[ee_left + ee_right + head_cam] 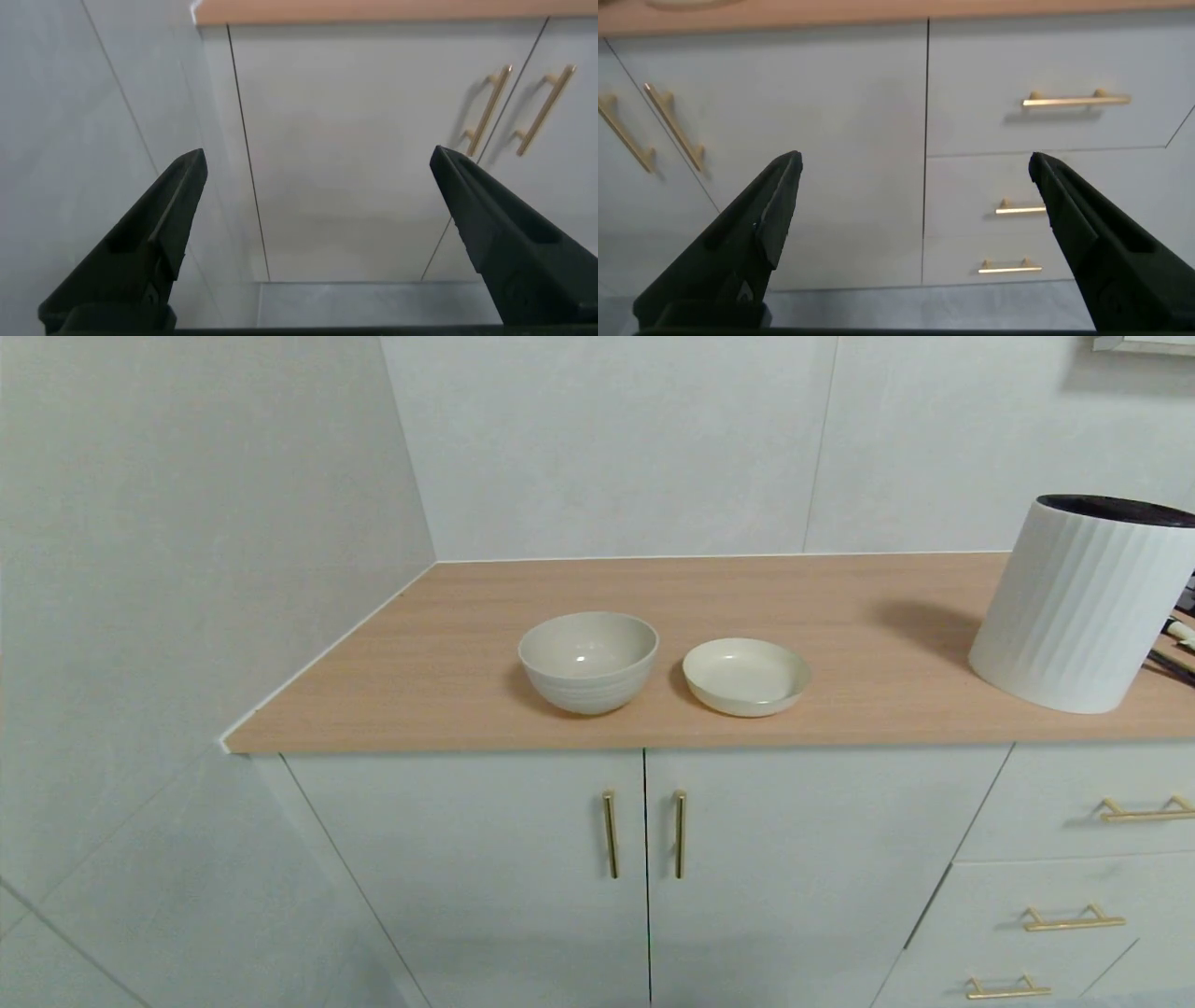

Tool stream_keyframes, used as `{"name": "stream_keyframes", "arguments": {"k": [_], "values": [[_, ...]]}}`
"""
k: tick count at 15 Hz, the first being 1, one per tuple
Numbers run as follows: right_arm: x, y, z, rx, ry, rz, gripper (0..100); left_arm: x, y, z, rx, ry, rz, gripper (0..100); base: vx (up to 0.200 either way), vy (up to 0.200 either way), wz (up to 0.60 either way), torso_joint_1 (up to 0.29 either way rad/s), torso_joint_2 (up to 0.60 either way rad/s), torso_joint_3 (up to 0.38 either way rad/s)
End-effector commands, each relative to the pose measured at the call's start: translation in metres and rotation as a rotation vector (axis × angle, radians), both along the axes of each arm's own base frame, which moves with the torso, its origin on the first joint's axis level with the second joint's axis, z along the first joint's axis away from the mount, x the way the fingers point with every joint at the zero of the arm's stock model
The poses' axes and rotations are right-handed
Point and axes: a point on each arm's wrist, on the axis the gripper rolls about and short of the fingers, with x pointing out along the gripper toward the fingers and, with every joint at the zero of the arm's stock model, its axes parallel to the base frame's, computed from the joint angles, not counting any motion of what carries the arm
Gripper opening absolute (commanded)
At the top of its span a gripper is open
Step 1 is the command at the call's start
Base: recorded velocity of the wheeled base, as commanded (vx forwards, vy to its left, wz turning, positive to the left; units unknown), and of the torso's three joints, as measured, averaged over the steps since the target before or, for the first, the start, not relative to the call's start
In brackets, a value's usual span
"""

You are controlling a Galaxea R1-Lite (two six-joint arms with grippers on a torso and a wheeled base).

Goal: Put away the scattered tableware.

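Left gripper (318,163): jaws spread wide, nothing between them. It faces the left cabinet door (355,159), clear of it and lower than the countertop (448,653). The side wall (75,112) runs close on its outer side. The paired brass handles (514,107) lie toward its inner side. A strip of floor (346,299) shows beneath it.

Right gripper (915,163): jaws equally wide, empty. It faces the seam between the right door and the drawers (1055,140), which stack toward its outer side.

The tableware sits above and ahead of both grippers, on the counter. The bowl (588,661) stands upright, roughly over the door handles. The shallow dish (746,676) is just beside it on the right gripper's side, with a narrow gap and no contact. Both rest near the counter's front edge. Bare wood stretches behind them to the back wall, and from the bowl across to the corner on the left gripper's side. A ribbed white container (1083,607) stands well apart from the dish, farther out on the right gripper's side, also near the front edge.
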Motion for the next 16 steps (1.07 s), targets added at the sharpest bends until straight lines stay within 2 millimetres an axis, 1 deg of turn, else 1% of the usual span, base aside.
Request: {"name": "stream_keyframes", "arguments": {"k": [1, 7, 12, 16], "values": [[0.0001, 0.0000, 0.0001, 0.000, 0.001, 0.000, 100, 0.0000, 0.0000, 0.0000, 0.000, 0.000, 0.001, 100, 0.000, 0.000, 0.00, -0.183, 0.48, 0.290], [0.0001, 0.0000, 0.0001, 0.000, 0.001, 0.000, 100, 0.0000, 0.0000, 0.0000, 0.000, 0.000, 0.000, 100, 0.000, 0.000, 0.00, -0.165, 0.46, 0.294], [0.0001, 0.0000, 0.0001, 0.000, 0.001, 0.000, 100, 0.0000, 0.0000, 0.0000, 0.000, 0.000, 0.001, 100, 0.000, 0.000, 0.00, -0.120, 0.45, 0.324], [0.0001, 0.0000, 0.0001, -0.002, 0.001, 0.000, 100, 0.0000, 0.0000, 0.0000, 0.000, 0.000, 0.000, 100, 0.000, 0.000, 0.00, -0.025, 0.11, 0.080]]}}
